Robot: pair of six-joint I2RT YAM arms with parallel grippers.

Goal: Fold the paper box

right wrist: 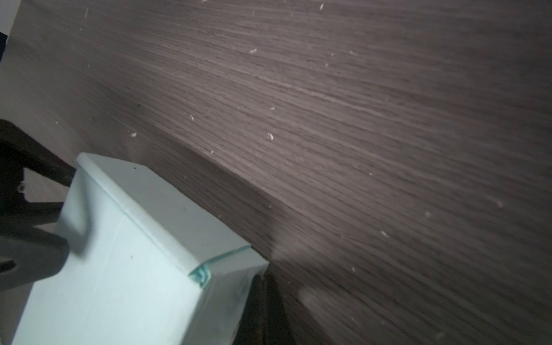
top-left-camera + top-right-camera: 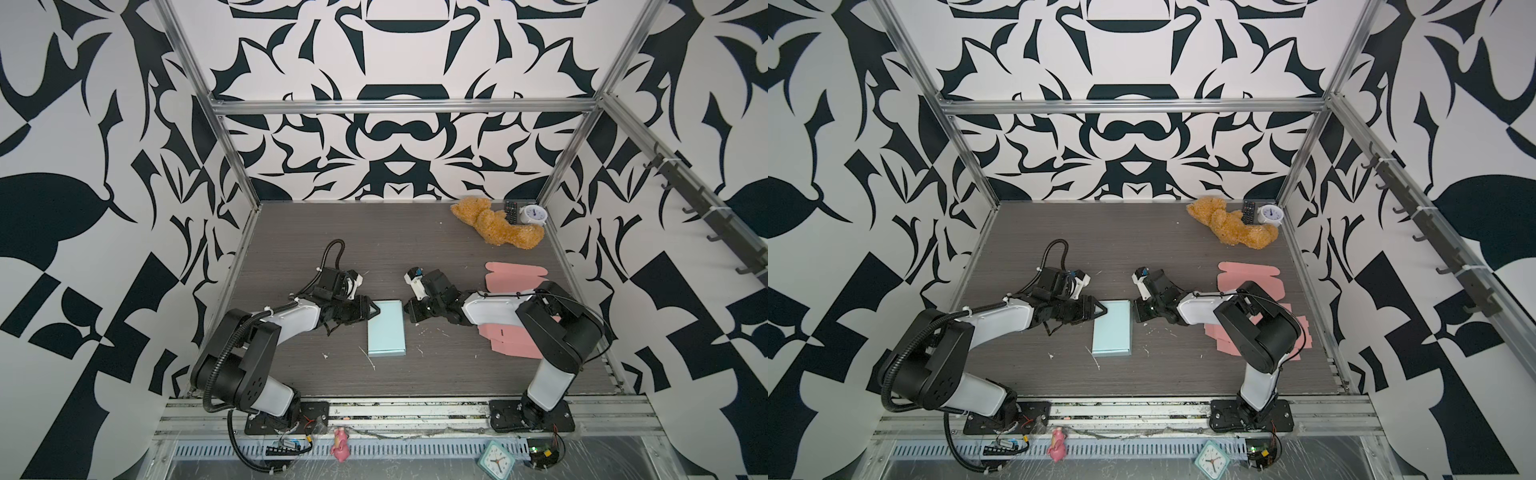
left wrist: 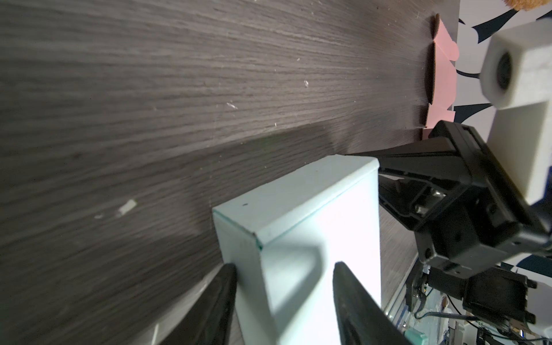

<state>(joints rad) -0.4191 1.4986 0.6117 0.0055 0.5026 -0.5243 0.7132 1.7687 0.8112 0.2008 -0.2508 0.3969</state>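
Two grippers flank the paper box (image 2: 386,328): left gripper (image 2: 376,310), jaws half-open, straddles one corner; right gripper (image 2: 409,310), closed and empty, braces the opposite side, likely against sliding.

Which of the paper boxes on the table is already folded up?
The light blue box in the middle: it stands as a closed block with raised walls, while the pink blanks to the right lie flat and unfolded.

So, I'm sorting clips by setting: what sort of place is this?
Probably a robotics lab test cell, not a home: a left arm and right arm bolted to an aluminium rail, aluminium frame posts around the tabletop, and bold black-and-white patterned wall panels enclosing it.
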